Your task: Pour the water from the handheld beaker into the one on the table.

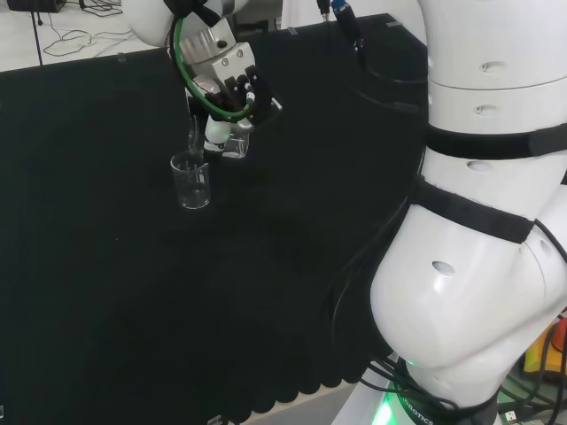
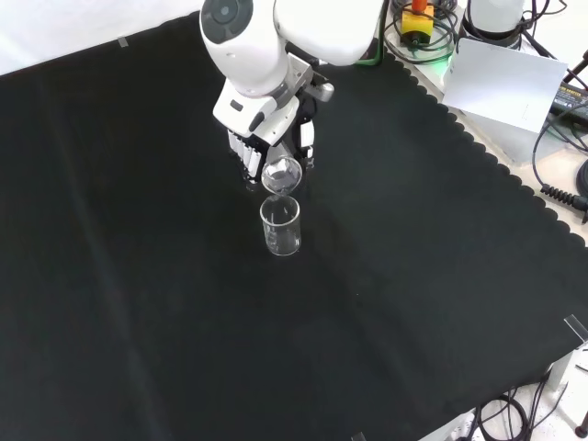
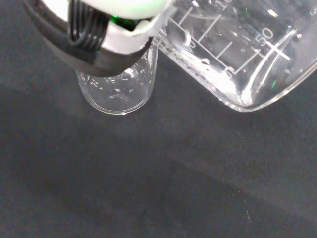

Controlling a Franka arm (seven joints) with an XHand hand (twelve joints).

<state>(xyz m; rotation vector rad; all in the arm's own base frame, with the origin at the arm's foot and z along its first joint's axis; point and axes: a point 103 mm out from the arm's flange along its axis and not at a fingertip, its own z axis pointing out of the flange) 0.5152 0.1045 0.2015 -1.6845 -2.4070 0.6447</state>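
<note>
1. Cloth (image 2: 138, 276): black, covered the whole bench, bare apart from the glassware.
2. Arm (image 1: 478, 221): big white links at head view right, reaching over to the far left of the bench.
3. Hand (image 2: 266, 129): fingers curled round the held beaker (image 2: 282, 175), tipped well over, mouth turned toward the front camera and down.
4. Held beaker: just above the table beaker (image 2: 280, 226), lip over its rim; whether the two touched, I couldn't tell.
5. Table beaker: upright on the cloth, left of centre in front view, below the hand. In the wrist view it stood just beside the tilted glass.
6. Step: mid-pour, I'd say. Stream itself too faint to confirm; droplets showed inside both glasses.
7. Next: hold the lip over the rim, keep tilting until empty, then right the beaker.
</note>
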